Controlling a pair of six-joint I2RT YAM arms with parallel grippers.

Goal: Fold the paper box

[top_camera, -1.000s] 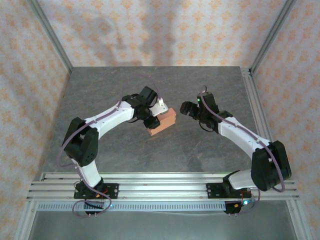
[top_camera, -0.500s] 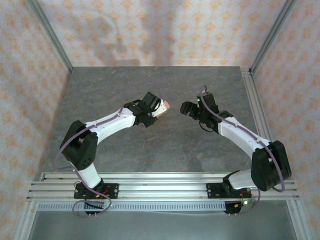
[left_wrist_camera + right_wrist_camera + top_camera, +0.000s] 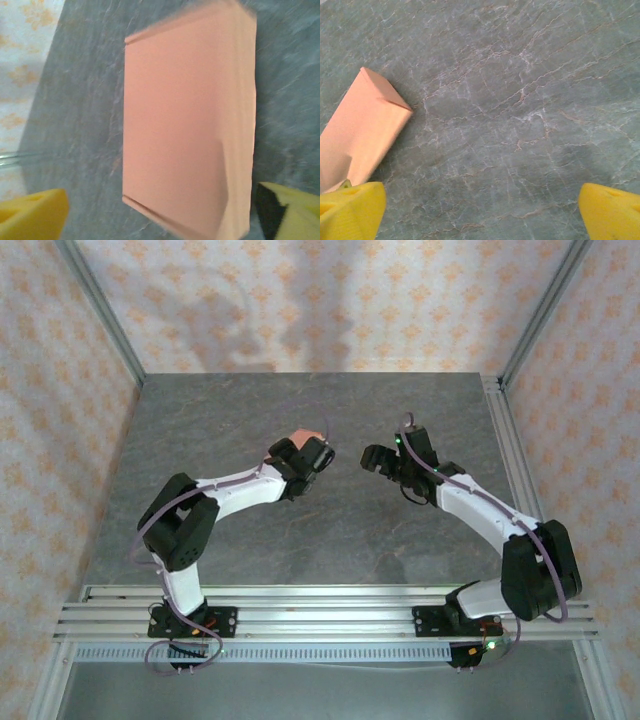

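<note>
You had the left tool [image 3: 160,220] spread wide, its yellow fingertips [image 3: 31,216] at the lower corners of its wrist view, gripping nothing; the paper box [image 3: 187,120], a closed, flat salmon-orange rectangle, showed blurred against the grey counter [image 3: 75,125] at mid-frame, its lower right corner near one fingertip; from overhead, a sliver of it peeked out just above that tool, centre frame; your right tool [image 3: 480,212] gaped equally wide and empty, the box at the left of its view.
</note>
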